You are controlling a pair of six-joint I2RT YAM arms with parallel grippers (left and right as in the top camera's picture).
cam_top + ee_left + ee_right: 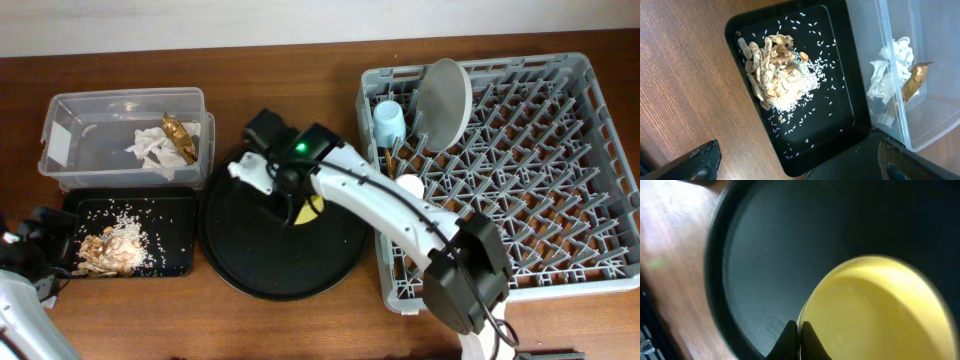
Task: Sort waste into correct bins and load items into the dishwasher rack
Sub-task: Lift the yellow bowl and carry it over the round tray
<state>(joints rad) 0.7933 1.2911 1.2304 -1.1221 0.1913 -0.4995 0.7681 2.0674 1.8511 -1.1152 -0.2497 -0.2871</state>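
Note:
My right gripper [799, 330] is shut on the rim of the yellow bowl [880, 315], over the large round black tray [240, 250]. In the overhead view the bowl [313, 207] shows only as a sliver under the arm. The grey dishwasher rack [540, 200] holds the grey-green plate [447, 100] upright, the light-blue cup [389, 122] and the chopsticks [385, 160]. The clear tub [70, 140] holds the white napkin [887, 75] and the brown-gold wrapper [914, 80]. The shallow black tray [840, 30] holds the food scraps and rice [777, 75]. My left gripper [797, 162] is open and empty at that tray's near end.
A small white round thing [411, 186] sits in the rack beside my right arm. The round black tray lies between the shallow tray and the rack. Bare wooden table runs along the front and the left edge.

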